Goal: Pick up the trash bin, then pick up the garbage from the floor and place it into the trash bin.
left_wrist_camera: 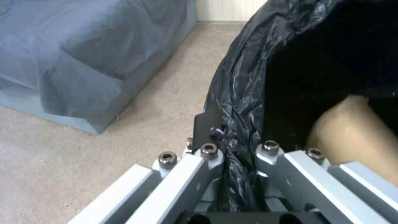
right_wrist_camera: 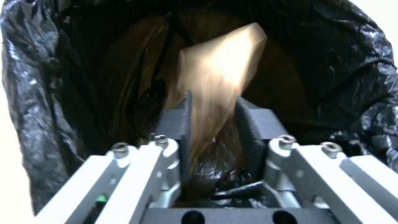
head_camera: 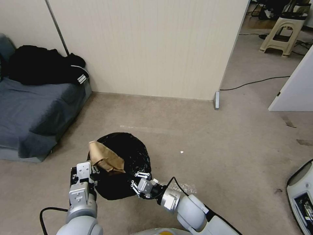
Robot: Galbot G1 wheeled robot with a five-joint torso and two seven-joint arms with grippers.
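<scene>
Lower centre of the head view: the right gripper (head_camera: pixel 136 183) releases crumpled tan paper (head_camera: pixel 106 159) over the trash bin (head_camera: pixel 122 164) mouth — left gripper (head_camera: pixel 87 176) clamps its rim.

We see trash bin (head_camera: pixel 125 163) low in centre of head view, above floor (head_camera: pixel 195 137). Our left tool (head_camera: pixel 88 169) at bin's left rim, rim and liner clamped between its fingers. Our right tool (head_camera: pixel 138 182) at bin's right near rim, reaching inward. Crumpled paper garbage (head_camera: pixel 104 158) over bin's left half, one end between right tool's fingers (right_wrist_camera: pixel 253 124), which stand slightly apart. Bed (head_camera: pixel 36 111) far left, against wall (head_camera: pixel 146 45) behind bin. Stool (head_camera: pixel 283 32) far right, beyond wall's end.
</scene>
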